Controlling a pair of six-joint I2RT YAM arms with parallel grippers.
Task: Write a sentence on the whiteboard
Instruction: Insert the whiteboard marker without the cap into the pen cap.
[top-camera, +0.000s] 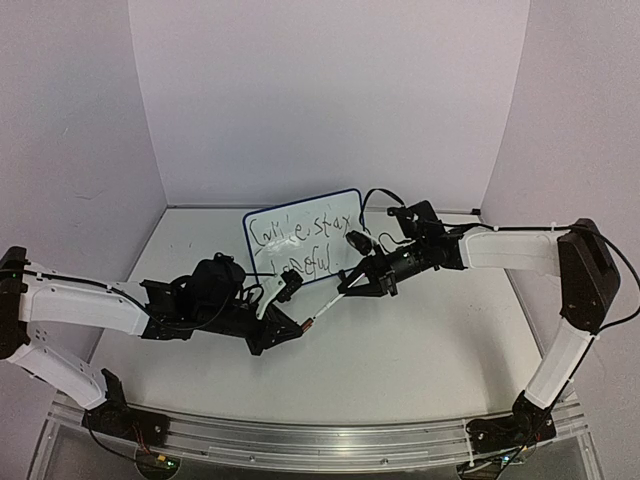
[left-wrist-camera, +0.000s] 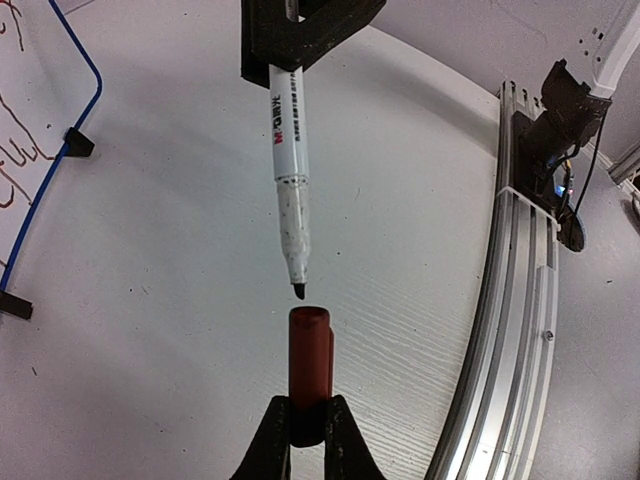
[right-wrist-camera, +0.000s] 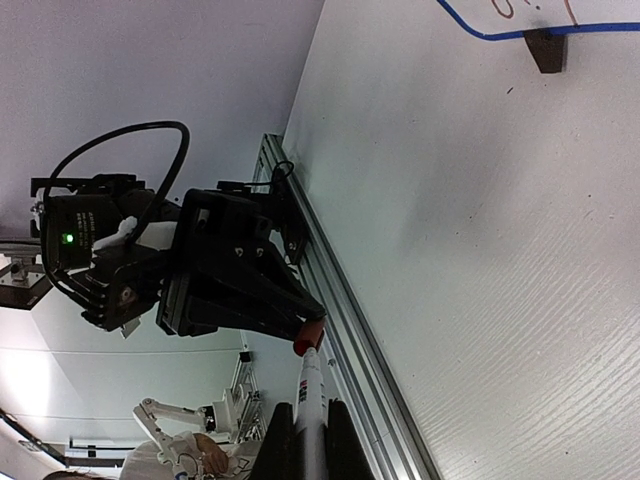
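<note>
Just before the whiteboard (top-camera: 300, 203), above the surface (top-camera: 420, 345): left hand (left-wrist-camera: 308, 428) clamped on red cap (left-wrist-camera: 310, 360), right hand (right-wrist-camera: 308, 432) clamped on marker (left-wrist-camera: 287, 170), tip just over cap's mouth, not touching. Sentence (top-camera: 300, 240), two scrawled lines, sits on whiteboard.

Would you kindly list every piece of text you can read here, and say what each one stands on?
"Coll e stax", roughly: top line of the sentence on the whiteboard, scrawled and uncertain.
Second line of it: too scrawled to read.
Dark print along the marker barrel: too blurred to read.
Nothing else legible.
</note>
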